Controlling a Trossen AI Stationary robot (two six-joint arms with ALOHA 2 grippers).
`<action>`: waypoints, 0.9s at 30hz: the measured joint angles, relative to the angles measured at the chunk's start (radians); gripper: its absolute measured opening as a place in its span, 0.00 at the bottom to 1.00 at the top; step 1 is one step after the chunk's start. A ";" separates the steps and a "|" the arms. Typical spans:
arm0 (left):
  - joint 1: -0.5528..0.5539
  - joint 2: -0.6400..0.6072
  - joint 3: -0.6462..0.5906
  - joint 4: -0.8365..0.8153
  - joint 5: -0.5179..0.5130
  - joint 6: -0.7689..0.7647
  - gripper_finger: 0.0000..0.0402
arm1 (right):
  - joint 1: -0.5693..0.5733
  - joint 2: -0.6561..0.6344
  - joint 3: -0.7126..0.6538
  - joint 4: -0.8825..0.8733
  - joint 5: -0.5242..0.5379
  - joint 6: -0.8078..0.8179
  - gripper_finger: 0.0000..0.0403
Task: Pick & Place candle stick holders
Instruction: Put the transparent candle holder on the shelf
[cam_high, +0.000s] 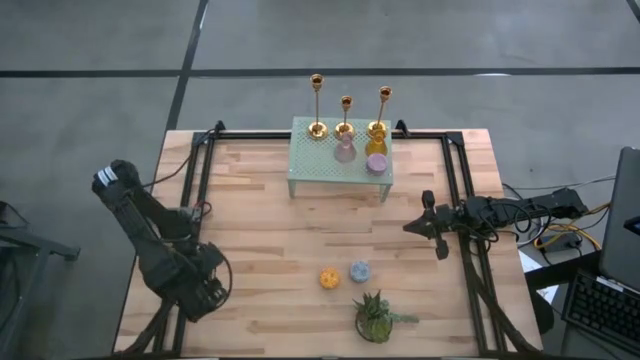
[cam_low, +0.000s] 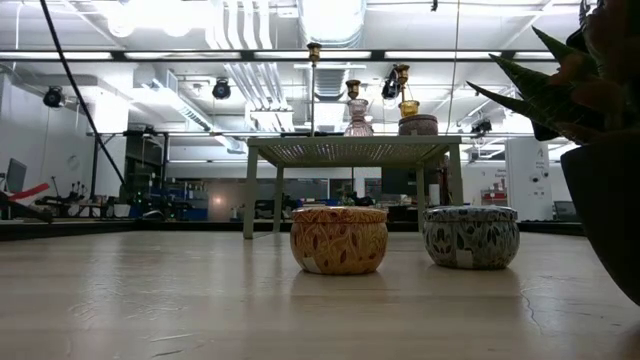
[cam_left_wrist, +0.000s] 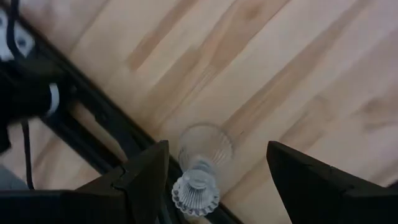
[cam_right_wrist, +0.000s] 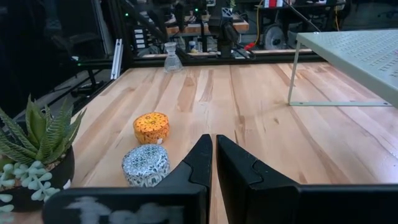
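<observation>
Three gold candle stick holders (cam_high: 316, 106) (cam_high: 345, 116) (cam_high: 382, 110) stand on their round bases along the far edge of a pale green mesh stand (cam_high: 320, 170); the low view shows them on top of it (cam_low: 314, 52). My left gripper (cam_left_wrist: 214, 186) is open at the table's near left (cam_high: 205, 290), pointing down. A small clear ribbed glass holder (cam_left_wrist: 200, 168) stands upright on the wood below it, between the fingers and nearer one of them, beside the black rail. My right gripper (cam_right_wrist: 213, 162) is shut with nothing in it at the right (cam_high: 425, 225), pointing level across the table.
A pink glass holder (cam_high: 345, 150) and a purple puck (cam_high: 376, 164) sit on the stand. An orange puck (cam_high: 329, 278), a blue-grey puck (cam_high: 360, 271) and a potted plant (cam_high: 375, 318) stand near the front edge. Black rails (cam_high: 205, 170) run along both sides.
</observation>
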 joint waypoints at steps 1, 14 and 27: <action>0.000 0.000 -0.022 0.015 0.026 -0.012 0.68 | 0.000 0.000 0.000 0.000 0.000 0.000 0.04; -0.015 0.001 -0.143 0.116 0.217 -0.066 0.68 | 0.000 0.000 0.000 0.000 0.000 0.000 0.04; -0.087 0.008 -0.180 0.157 0.281 -0.183 0.68 | 0.000 0.000 0.000 0.000 0.000 0.000 0.04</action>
